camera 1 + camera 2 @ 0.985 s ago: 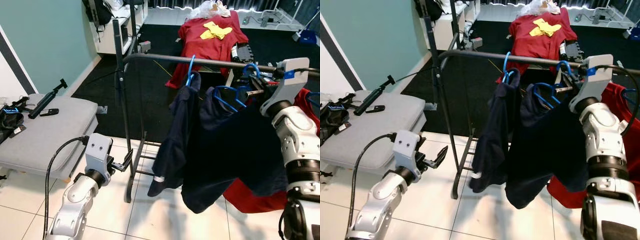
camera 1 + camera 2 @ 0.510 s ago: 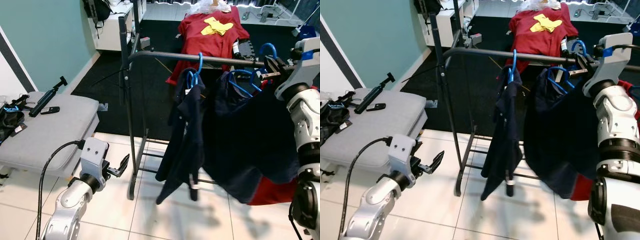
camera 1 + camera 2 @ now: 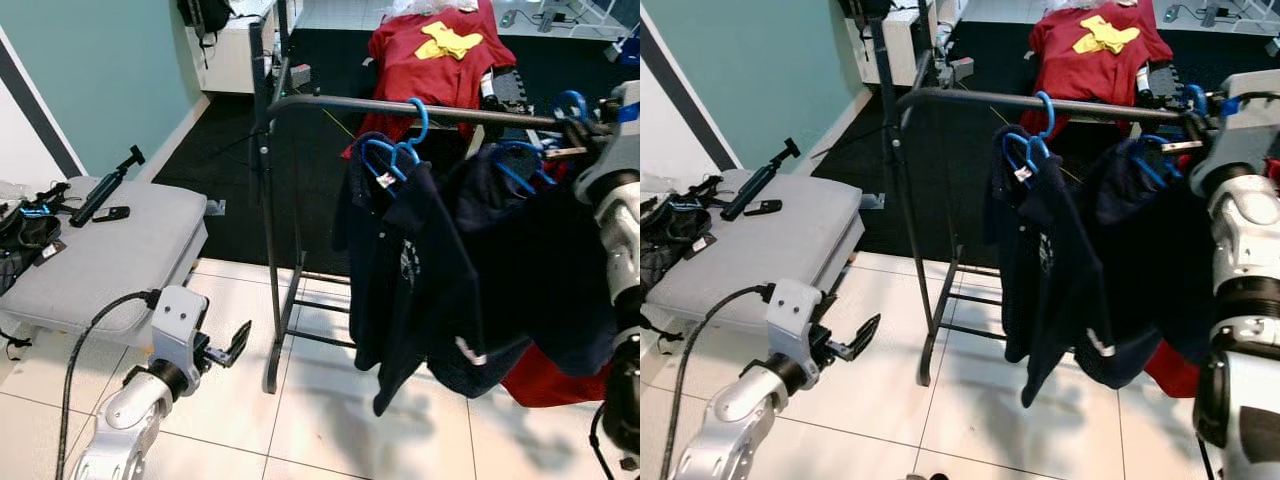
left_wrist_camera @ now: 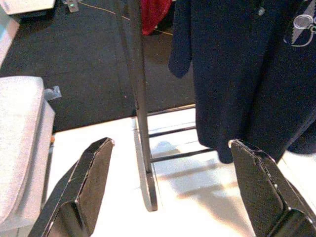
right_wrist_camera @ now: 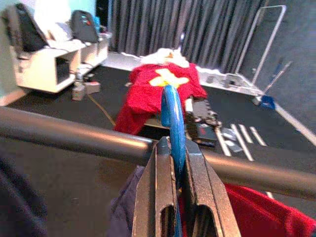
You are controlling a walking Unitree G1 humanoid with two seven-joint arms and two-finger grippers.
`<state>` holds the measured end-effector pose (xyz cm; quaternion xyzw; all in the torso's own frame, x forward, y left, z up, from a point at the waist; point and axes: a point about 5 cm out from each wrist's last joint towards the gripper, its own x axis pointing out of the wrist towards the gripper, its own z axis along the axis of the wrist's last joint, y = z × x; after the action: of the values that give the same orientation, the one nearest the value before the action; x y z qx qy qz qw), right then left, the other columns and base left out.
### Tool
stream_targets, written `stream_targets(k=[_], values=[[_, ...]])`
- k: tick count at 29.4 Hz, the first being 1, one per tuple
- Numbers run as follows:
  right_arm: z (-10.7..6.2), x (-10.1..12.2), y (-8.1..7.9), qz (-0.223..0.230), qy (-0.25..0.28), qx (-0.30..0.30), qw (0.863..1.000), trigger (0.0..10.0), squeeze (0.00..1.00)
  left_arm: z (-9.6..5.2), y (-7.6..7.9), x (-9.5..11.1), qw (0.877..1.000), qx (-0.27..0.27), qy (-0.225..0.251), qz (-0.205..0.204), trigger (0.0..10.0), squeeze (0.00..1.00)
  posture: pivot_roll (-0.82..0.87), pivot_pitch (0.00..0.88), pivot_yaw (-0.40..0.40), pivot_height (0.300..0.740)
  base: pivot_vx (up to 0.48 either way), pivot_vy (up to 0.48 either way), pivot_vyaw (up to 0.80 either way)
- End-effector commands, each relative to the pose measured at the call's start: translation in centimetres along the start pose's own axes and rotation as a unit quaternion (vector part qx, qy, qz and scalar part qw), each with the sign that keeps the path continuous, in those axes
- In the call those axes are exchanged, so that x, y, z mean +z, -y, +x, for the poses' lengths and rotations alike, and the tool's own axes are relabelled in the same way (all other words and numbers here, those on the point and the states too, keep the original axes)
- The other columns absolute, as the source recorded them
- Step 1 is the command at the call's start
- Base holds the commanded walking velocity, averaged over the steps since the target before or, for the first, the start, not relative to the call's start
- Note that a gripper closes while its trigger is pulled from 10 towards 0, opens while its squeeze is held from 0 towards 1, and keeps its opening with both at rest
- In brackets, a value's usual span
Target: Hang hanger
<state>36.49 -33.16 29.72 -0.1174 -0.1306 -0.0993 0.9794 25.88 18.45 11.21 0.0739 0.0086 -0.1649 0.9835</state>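
I have the right tool point(image 5: 174, 190) raised at the dark metal clothes rail point(image 3: 400, 105), its two black fingers point(image 5: 154, 197) pinching the hook of a bright blue plastic hanger point(image 5: 172, 126). From the right wrist view that hook arches up over the rail, close against it; I cannot tell whether it bears on the bar. The dark navy garment point(image 3: 545, 270) on this hanger droops below my right arm, in front of a red cloth point(image 3: 545, 375) near the floor. Just beside it another blue hanger point(image 3: 395, 155) is hooked on the rail, carrying a second navy garment point(image 3: 405, 270) that hangs tilted. My left tool point(image 4: 168, 197) sits low over the white tiled floor point(image 3: 320, 430), fingers spread wide and holding nothing, facing the rack's upright post point(image 4: 138, 98). A grey padded bench point(image 3: 100, 250) stands to my left.
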Motion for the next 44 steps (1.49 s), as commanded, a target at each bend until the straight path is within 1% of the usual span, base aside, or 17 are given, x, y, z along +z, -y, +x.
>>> stream_targets(k=[1,8,11,12,13,14,31,34,35,36,37,38,40,41,42,43,44], values=[[-0.3,-1.7,-0.1,-0.005,-0.043,0.000,0.999,10.0,0.00,-0.5,-0.3,-0.2,1.000,-0.002,-0.012,0.004,10.0,0.00,0.12,0.178,0.048,0.740,0.000,0.000,0.00],[-0.2,-2.2,-0.1,0.009,-0.065,0.006,0.998,10.0,0.00,-0.5,-0.2,0.0,1.000,-0.007,-0.013,0.008,10.0,0.00,0.12,0.181,0.056,0.740,0.000,0.000,0.00],[-0.2,-2.4,-0.2,0.033,-0.072,0.011,0.997,10.0,0.00,-0.4,-0.2,0.1,1.000,-0.010,-0.014,0.011,10.0,0.00,0.12,0.181,0.056,0.740,0.000,0.000,0.00],[-0.2,-2.5,-0.2,0.045,-0.073,0.015,0.996,10.0,0.07,-0.3,-0.1,0.1,1.000,-0.011,-0.014,0.012,10.0,0.00,0.12,0.180,0.057,0.740,0.000,0.000,0.00],[-0.2,-2.5,-0.2,0.045,-0.073,0.015,0.996,10.0,0.07,-0.3,-0.1,0.1,1.000,-0.011,-0.014,0.012,10.0,0.00,0.12,0.180,0.057,0.740,0.000,0.000,0.00],[-0.3,-2.6,-0.2,0.053,-0.074,0.017,0.996,10.0,1.00,-0.2,-0.1,0.2,1.000,-0.012,-0.014,0.012,10.0,0.00,0.12,0.177,0.057,0.740,0.000,0.000,0.00],[-0.1,-1.9,-0.1,0.068,-0.060,0.013,0.996,10.0,1.00,0.2,0.2,0.5,1.000,-0.015,-0.009,0.011,10.0,0.00,0.11,0.166,0.056,0.740,0.000,0.000,0.00],[-0.3,-1.7,-0.9,0.093,-0.034,0.053,0.994,10.0,1.00,0.3,0.2,0.4,1.000,-0.013,-0.010,0.011,10.0,0.00,0.11,0.163,0.054,0.740,0.000,0.000,0.00],[-0.3,-1.7,-0.9,0.093,-0.034,0.053,0.994,10.0,1.00,0.3,0.2,0.4,1.000,-0.013,-0.010,0.011,10.0,0.00,0.11,0.163,0.054,0.740,0.000,0.000,0.00],[-1.8,-1.9,-2.9,0.169,0.009,0.134,0.976,10.0,0.78,0.1,-1.1,-0.7,0.999,0.033,-0.036,0.001,10.0,0.00,0.10,0.157,0.046,0.740,0.000,0.000,0.00],[-1.8,-1.9,-2.9,0.169,0.009,0.134,0.976,10.0,0.78,0.1,-1.1,-0.7,0.999,0.033,-0.036,0.001,10.0,0.00,0.10,0.157,0.046,0.740,0.000,0.000,0.00],[-2.7,-2.1,-3.5,0.193,0.022,0.163,0.967,10.0,0.78,0.0,-1.6,-1.1,0.998,0.051,-0.046,-0.003,10.0,0.00,0.10,0.157,0.046,0.740,0.000,0.000,0.00],[-2.7,-2.1,-3.5,0.193,0.022,0.163,0.967,10.0,0.78,0.0,-1.6,-1.1,0.998,0.051,-0.046,-0.003,10.0,0.00,0.10,0.157,0.046,0.740,0.000,0.000,0.00],[-3.8,-2.5,-4.1,0.210,0.026,0.189,0.959,10.0,0.00,-0.2,-2.1,-1.7,0.996,0.071,-0.058,-0.012,10.0,0.00,0.09,0.154,0.043,0.740,0.000,0.000,0.00],[-3.8,-2.5,-4.1,0.210,0.026,0.189,0.959,10.0,0.00,-0.2,-2.1,-1.7,0.996,0.071,-0.058,-0.012,10.0,0.00,0.09,0.154,0.043,0.740,0.000,0.000,0.00],[-5.1,-3.7,-4.6,0.216,0.012,0.205,0.954,10.0,0.00,-0.5,-2.5,-2.5,0.994,0.084,-0.070,-0.022,10.0,0.00,0.08,0.148,0.036,0.740,0.000,0.000,0.00],[-5.1,-3.7,-4.6,0.216,0.012,0.205,0.954,10.0,0.00,-0.5,-2.5,-2.5,0.994,0.084,-0.070,-0.022,10.0,0.00,0.08,0.148,0.036,0.740,0.000,0.000,0.00]])
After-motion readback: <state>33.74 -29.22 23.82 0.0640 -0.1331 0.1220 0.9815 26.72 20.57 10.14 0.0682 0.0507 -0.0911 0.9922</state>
